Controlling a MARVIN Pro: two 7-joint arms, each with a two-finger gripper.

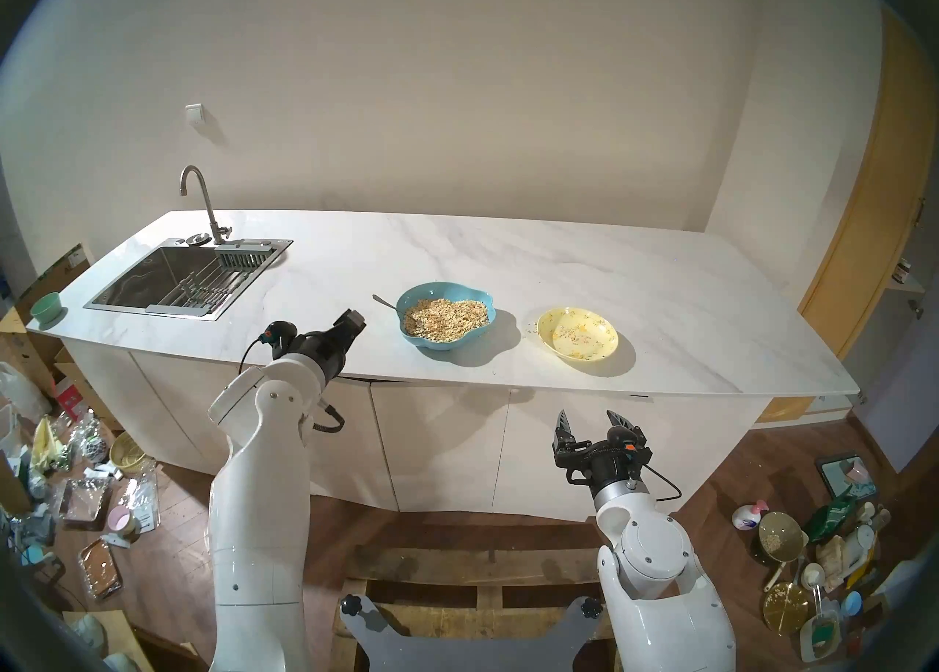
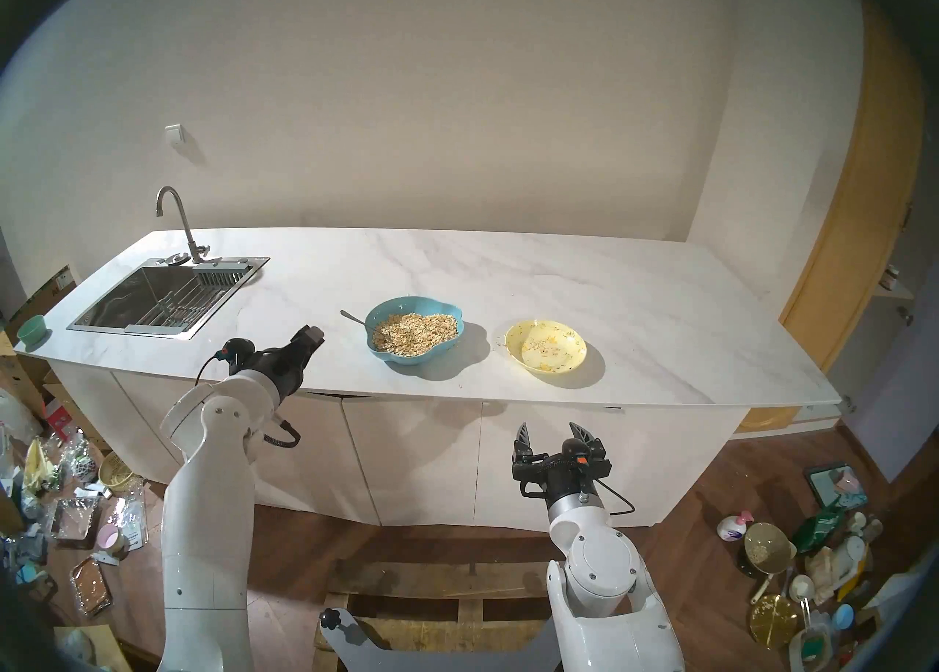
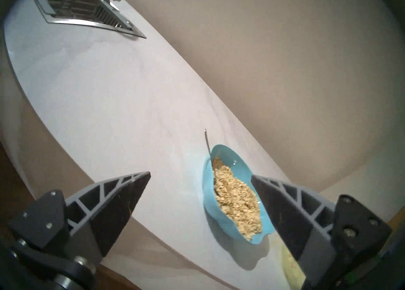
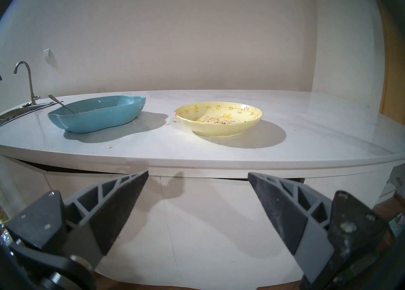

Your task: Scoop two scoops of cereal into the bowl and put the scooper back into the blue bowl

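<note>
Both tools, left (image 3: 200, 177) and right (image 4: 197, 176), gape empty; cereal (image 1: 447, 318) buries the scooper (image 1: 394, 306) head.

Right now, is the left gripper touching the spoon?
Apart. The left wrist view shows the left gripper open with bare counter between its fingers and the spoon, which rests in the blue bowl.

**Glazed bowls on polished marble-look stone**

The countertop (image 1: 559, 269) is white, grey-veined, marble-like, smooth with a soft sheen. On it, the blue bowl (image 4: 96, 118) looks glazed ceramic, glossy with highlights. Right of it, the yellow bowl (image 4: 219, 127) is equally glossy. The cereal (image 1: 447, 318) is dry, matt, flaky. The scooper (image 1: 391, 303) is shiny metal. Left of the blue bowl, the sink (image 1: 152, 279) is brushed steel.
</note>
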